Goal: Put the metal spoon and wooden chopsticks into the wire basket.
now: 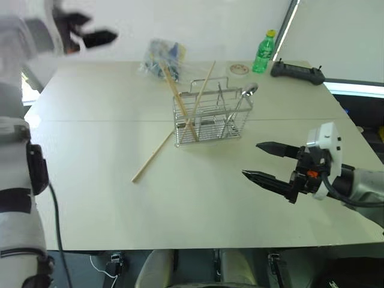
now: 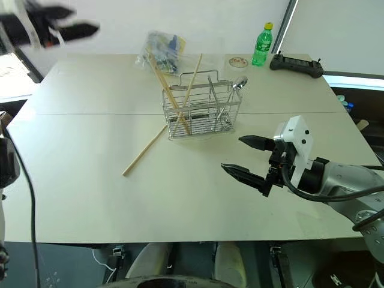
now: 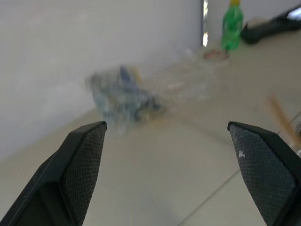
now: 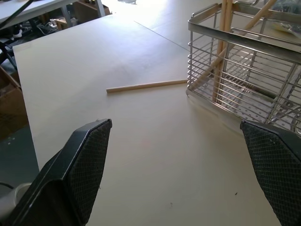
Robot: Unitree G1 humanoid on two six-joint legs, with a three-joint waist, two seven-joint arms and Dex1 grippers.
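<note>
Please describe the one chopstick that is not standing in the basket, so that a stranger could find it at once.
On the pale table, find the wire basket near the middle. From its lower left corner a wooden chopstick runs out flat across the tabletop. Unlike the three chopsticks leaning upright inside the basket, this one lies on the table.

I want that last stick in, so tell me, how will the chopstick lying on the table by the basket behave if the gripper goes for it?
The chopstick looks stiff, thin and light, so it should lift easily. Lying flat on the table, it may slide or roll away from the fingers.
</note>
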